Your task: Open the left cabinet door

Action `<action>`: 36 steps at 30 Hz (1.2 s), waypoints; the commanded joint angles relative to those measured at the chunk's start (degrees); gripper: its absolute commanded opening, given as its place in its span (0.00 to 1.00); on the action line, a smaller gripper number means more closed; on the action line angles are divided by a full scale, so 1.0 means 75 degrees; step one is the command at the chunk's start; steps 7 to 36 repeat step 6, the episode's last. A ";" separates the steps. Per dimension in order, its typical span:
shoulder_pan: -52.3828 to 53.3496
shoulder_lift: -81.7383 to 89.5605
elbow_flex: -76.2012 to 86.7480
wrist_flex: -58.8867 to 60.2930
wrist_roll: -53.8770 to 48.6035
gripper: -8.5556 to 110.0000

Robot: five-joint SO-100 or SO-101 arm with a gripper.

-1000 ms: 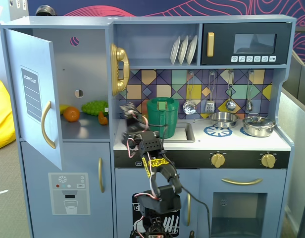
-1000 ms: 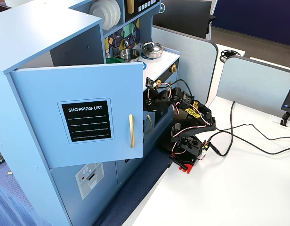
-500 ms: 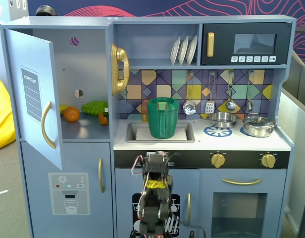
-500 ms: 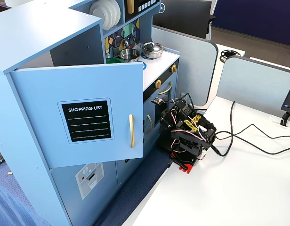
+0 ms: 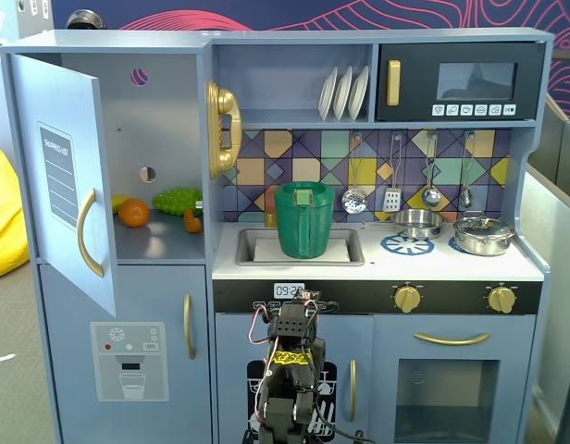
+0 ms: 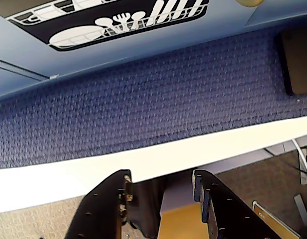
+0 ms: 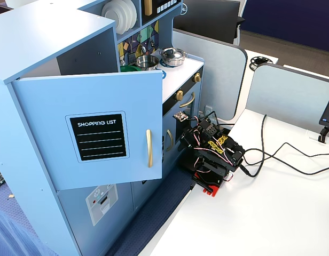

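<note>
Both fixed views show me the left cabinet door (image 7: pixel 95 133) swung wide off the toy kitchen's (image 5: pixel 377 268) upper left corner. My arm (image 7: pixel 211 154) sits folded at the desk's (image 7: pixel 271 213) edge, well apart from it; gripper (image 6: pixel 161 186) parted, empty, over blue carpet (image 6: pixel 143 109).

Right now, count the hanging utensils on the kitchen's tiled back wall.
4, in a row in a fixed view: slotted spoon nearest the green pitcher, then spatula, ladle, and spoon rightmost above the pots. None looks hidden.
</note>
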 commanded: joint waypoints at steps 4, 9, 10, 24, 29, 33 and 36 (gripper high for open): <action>-0.0680 -0.0035 0.0961 0.0398 0.0293 0.11; -0.0797 -0.0035 0.0961 0.0410 0.0187 0.10; -0.0797 -0.0035 0.0961 0.0410 0.0187 0.10; -0.0797 -0.0035 0.0961 0.0410 0.0187 0.10; -0.0797 -0.0035 0.0961 0.0410 0.0187 0.10; -0.0797 -0.0035 0.0961 0.0410 0.0187 0.10; -0.0797 -0.0035 0.0961 0.0410 0.0187 0.10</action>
